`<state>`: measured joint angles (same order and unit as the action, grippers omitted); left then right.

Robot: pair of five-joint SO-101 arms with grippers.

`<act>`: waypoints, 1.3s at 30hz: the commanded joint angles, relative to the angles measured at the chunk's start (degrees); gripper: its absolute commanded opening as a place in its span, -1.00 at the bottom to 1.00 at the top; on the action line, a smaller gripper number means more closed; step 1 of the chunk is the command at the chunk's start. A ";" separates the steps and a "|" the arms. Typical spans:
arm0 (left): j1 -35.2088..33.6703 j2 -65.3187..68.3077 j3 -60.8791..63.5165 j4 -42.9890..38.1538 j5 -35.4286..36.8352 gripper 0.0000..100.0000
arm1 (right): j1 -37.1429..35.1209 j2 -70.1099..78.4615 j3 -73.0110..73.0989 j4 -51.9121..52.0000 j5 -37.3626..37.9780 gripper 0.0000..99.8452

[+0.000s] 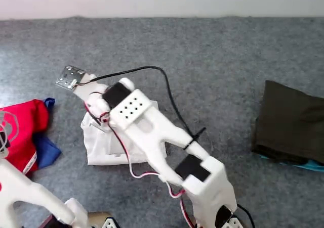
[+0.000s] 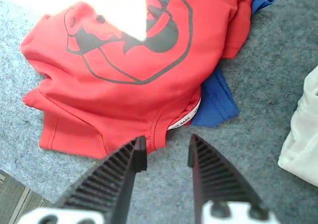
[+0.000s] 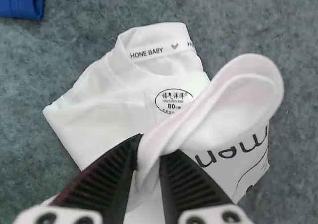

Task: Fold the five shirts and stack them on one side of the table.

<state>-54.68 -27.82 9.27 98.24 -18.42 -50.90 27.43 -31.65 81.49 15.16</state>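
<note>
A white shirt (image 1: 106,144) lies partly folded near the middle of the grey table; in the right wrist view the white shirt (image 3: 124,105) shows its collar and label. My right gripper (image 3: 148,157) is shut on a lifted fold of that shirt's fabric (image 3: 223,105), and in the high view the right gripper (image 1: 96,109) sits over the shirt. A red shirt (image 2: 124,60) with a dark print lies on a blue shirt (image 2: 213,102) at the table's left edge. My left gripper (image 2: 166,154) hangs open well above the red shirt's hem. A folded dark olive shirt (image 1: 291,122) rests at the right.
A light blue garment (image 1: 304,163) peeks out under the olive shirt. A small metal plate (image 1: 70,78) is fixed to the right gripper. A black cable (image 1: 167,89) runs along the right arm. The table's front edge (image 2: 15,196) is close behind the left gripper.
</note>
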 commanded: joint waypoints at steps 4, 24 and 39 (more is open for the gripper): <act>-0.26 -1.32 -0.22 -0.53 -0.26 -0.70 | -3.47 8.48 -15.82 7.25 -0.62 -0.63; -0.70 -1.32 -0.57 -0.70 -0.26 -0.70 | 2.86 10.77 -16.70 21.49 6.95 -0.98; -9.23 -1.41 -0.66 -2.11 -0.26 -0.70 | -9.45 22.02 -12.84 2.15 6.86 -0.98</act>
<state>-63.38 -27.82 9.27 96.66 -18.42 -59.52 49.41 -41.76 86.68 21.67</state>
